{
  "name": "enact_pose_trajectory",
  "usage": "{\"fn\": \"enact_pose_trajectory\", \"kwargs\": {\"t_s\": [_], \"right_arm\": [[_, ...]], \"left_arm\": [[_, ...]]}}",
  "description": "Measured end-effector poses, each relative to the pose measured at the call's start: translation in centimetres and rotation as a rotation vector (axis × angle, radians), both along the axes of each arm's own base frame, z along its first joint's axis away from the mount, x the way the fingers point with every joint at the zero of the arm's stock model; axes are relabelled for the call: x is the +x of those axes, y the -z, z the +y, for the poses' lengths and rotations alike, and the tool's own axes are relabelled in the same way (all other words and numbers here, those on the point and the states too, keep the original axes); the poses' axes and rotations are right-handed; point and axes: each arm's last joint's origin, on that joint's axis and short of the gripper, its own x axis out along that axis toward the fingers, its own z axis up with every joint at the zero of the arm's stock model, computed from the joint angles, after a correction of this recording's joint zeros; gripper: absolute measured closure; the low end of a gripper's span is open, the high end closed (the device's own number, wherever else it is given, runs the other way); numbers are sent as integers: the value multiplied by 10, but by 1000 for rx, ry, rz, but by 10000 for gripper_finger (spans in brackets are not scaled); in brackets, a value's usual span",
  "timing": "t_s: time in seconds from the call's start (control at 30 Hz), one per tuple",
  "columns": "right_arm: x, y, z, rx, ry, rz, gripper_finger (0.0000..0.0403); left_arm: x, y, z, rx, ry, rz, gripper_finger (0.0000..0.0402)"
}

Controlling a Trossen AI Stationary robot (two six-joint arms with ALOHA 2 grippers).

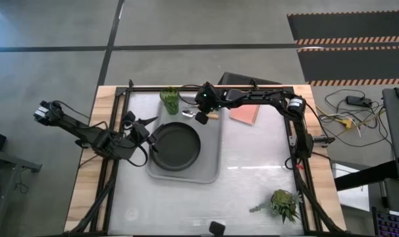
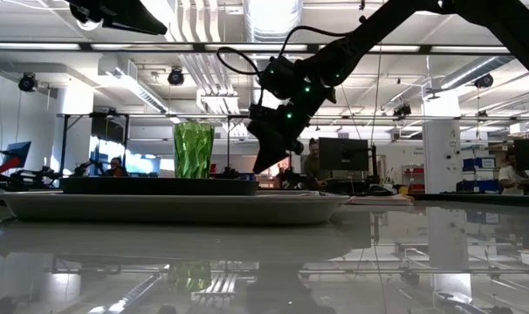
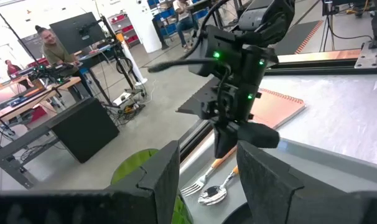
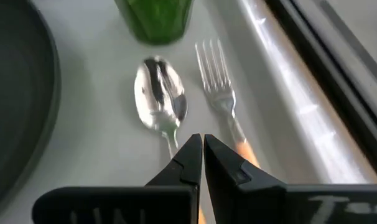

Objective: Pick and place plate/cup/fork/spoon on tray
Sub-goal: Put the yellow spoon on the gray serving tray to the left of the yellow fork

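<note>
Glossy white desk [image 1: 252,178] with a wooden border carries the tray [image 1: 212,161], which lies toward the left-centre. On the tray sits the plate [image 1: 176,146], filling its nearer half. Beyond the plate, at the tray's far edge, stands the cup [image 1: 170,100], upright, near the far left corner. Beside the cup lie the spoon [image 4: 160,102] and the fork [image 4: 219,93], side by side and apart, bowl and tines pointing toward the cup, orange handles pointing away from it. Both rest on the tray floor, the fork nearer the tray's rim.

Right pincer [image 4: 202,152] hovers directly above the two handles, its fingers pressed nearly together with only a thin slit between them, holding nothing. In the low view it hangs clear above the tray.

Left pincer [image 1: 145,129] hangs high above the tray's left edge, fingers spread apart and empty.

Off the tray, a salmon-pink pad [image 1: 244,114] lies near the desk's far edge, and a small plant [image 1: 284,204] stands at the near right, well apart from everything else.
</note>
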Motion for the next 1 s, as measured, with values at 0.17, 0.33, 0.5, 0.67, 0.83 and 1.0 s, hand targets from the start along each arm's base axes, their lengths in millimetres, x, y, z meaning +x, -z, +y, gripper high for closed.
{"fn": "enact_pose_trajectory", "kwargs": {"t_s": [0.17,0.33,0.5,0.67,0.83,1.0], "right_arm": [[7,5,-9,-10,-6,8,394],[23,6,-21,-6,-32,1,394],[35,19,-26,21,-54,90,394],[37,30,-27,55,-70,154,394],[36,29,-25,73,-67,161,394],[36,31,-20,90,-76,177,394]], "left_arm": [[0,0,0,0,0,0,259],[0,0,0,5,1,5,259],[0,0,0,10,2,9,259],[0,0,0,18,4,18,259],[0,0,0,18,4,18,259],[0,0,0,18,3,18,259]]}}
